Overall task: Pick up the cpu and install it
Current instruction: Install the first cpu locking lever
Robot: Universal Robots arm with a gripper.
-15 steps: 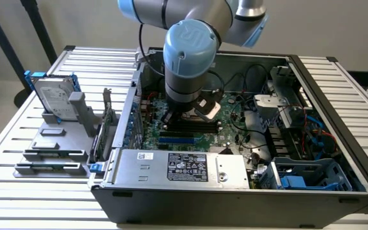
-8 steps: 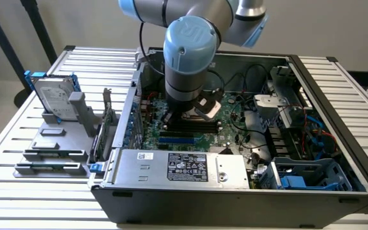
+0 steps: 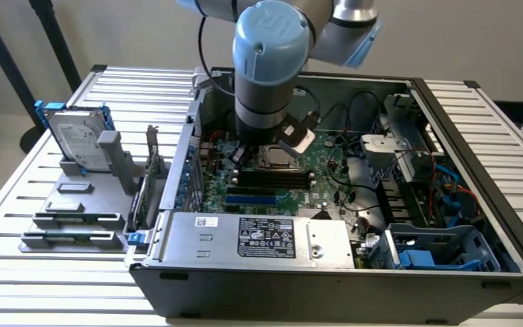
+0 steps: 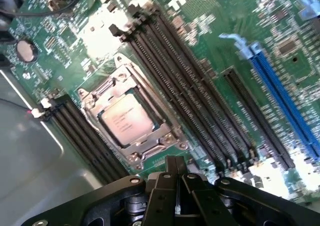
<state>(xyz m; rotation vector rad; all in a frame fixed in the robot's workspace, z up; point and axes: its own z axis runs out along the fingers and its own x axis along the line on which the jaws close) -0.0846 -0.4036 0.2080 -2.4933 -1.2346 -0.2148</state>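
My pincer (image 4: 176,178) hangs with its dark fingers pressed together and nothing between them, just above the green motherboard (image 4: 210,50) inside the open computer case (image 3: 479,272). The cpu (image 4: 126,120) sits in its socket (image 4: 131,117) just beyond the fingertips, close but not touching them: a small flat square with a pale silvery top and faint print, ringed by the socket's shiny metal frame. Black memory slots (image 4: 190,90) run along one side of the socket and a second short bank along the other; farther off lies a blue expansion slot (image 4: 285,98). In the exterior view my arm (image 3: 271,68) reaches down over the board's middle, with the silver power supply (image 3: 252,238) along the case's near wall. Outside the case, on the exterior view's left, a grey rack (image 3: 84,204) on the slatted tabletop (image 3: 25,272) holds a hard drive (image 3: 78,139) upright in a blue frame.
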